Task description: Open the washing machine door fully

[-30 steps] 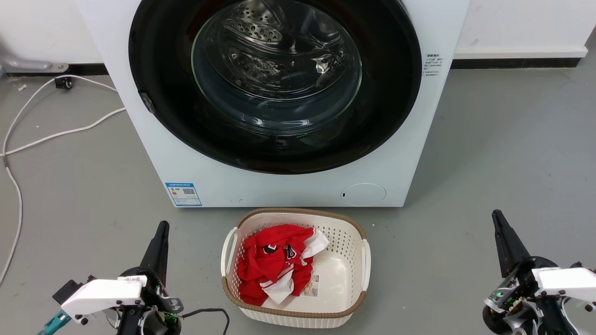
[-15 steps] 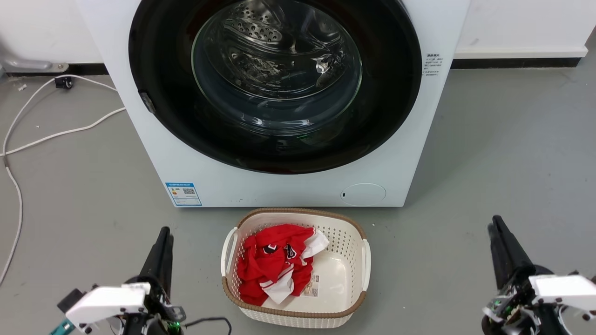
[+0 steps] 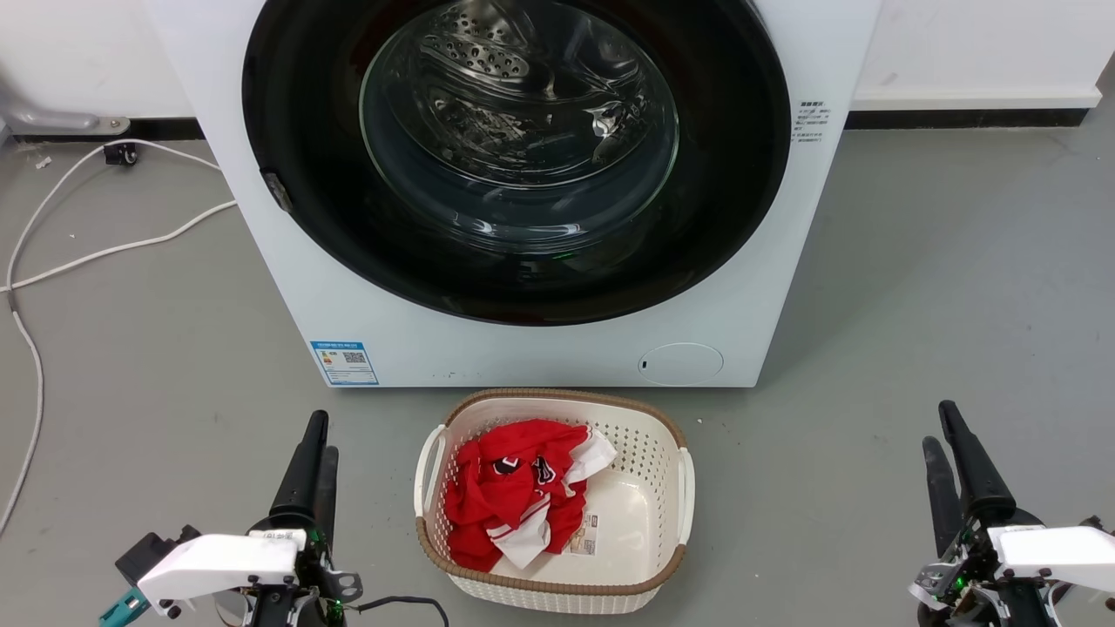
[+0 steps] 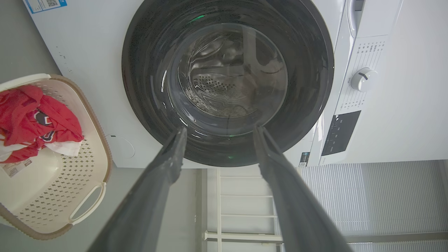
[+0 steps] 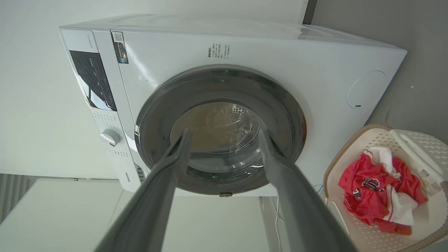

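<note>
The washing machine point(image 3: 775, 279) stands at twelve o'clock in the head view. Its door point(image 3: 514, 157) sits shut, flat against the white front and covering most of it. At six o'clock from the machine, a basket point(image 3: 671, 453) rests on the floor point(image 3: 915, 261), with red clothes point(image 3: 510, 496) heaped in its nine o'clock half. The left claw point(image 3: 322, 435) hovers at nine o'clock of the basket and the right claw point(image 3: 938, 425) at three o'clock. Both have fingers spread apart, hold nothing, and are well short of the door.

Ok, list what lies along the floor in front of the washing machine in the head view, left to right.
left gripper, jaws open → laundry basket holding red clothes → right gripper, jaws open
</note>
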Tool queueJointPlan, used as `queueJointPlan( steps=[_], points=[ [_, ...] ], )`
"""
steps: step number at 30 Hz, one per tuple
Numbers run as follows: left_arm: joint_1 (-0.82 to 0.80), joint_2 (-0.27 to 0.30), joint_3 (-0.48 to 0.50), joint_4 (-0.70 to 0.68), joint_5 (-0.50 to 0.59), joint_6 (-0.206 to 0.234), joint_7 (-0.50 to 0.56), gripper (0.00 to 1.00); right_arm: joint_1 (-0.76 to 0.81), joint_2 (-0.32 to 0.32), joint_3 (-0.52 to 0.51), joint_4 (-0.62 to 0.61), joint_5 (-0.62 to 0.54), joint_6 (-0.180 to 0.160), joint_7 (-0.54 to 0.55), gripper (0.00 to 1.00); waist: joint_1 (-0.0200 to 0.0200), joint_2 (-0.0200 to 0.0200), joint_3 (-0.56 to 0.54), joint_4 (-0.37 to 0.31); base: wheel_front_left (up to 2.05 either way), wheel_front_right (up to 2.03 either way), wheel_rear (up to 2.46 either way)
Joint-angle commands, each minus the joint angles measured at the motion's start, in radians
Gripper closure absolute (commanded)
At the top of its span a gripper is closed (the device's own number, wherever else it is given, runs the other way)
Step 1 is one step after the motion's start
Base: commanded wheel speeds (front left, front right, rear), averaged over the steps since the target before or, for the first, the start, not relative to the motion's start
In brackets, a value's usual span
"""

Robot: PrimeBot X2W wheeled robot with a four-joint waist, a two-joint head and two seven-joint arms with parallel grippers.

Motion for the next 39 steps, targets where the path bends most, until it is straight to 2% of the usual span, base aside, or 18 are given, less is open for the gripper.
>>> queueJointPlan(
  steps=[1, 12, 24, 39],
  points=[
    [-0.027, 0.004, -0.005, -0.031, 0.032, -0.001, -0.011, 0.0, -0.008, -0.002, -0.004, -0.032, -0.036, 0.0, -0.011, 0.0, 0.0, 0.0, 0.0, 0.0, 0.0, 0.0, 0.0],
    [-0.032, 0.003, -0.011, -0.108, 0.27, -0.001, -0.057, 0.0, 0.006, -0.003, 0.01, -0.115, -0.293, 0.0, -0.057, 0.0, 0.0, 0.0, 0.002, 0.002, 0.0, 0.0, 0.0],
    [-0.035, 0.003, -0.071, -0.139, 0.545, 0.032, -0.101, 0.0, 0.027, -0.008, 0.028, -0.159, -0.604, 0.0, -0.101, 0.0, 0.0, 0.0, 0.005, 0.004, 0.0, 0.0, 0.0],
    [-0.041, 0.002, -0.125, -0.134, 0.807, 0.067, -0.149, 0.0, 0.05, -0.003, 0.04, -0.181, -0.871, 0.0, -0.15, 0.0, 0.0, 0.0, 0.007, 0.002, 0.0, 0.0, 0.0]
  ],
)
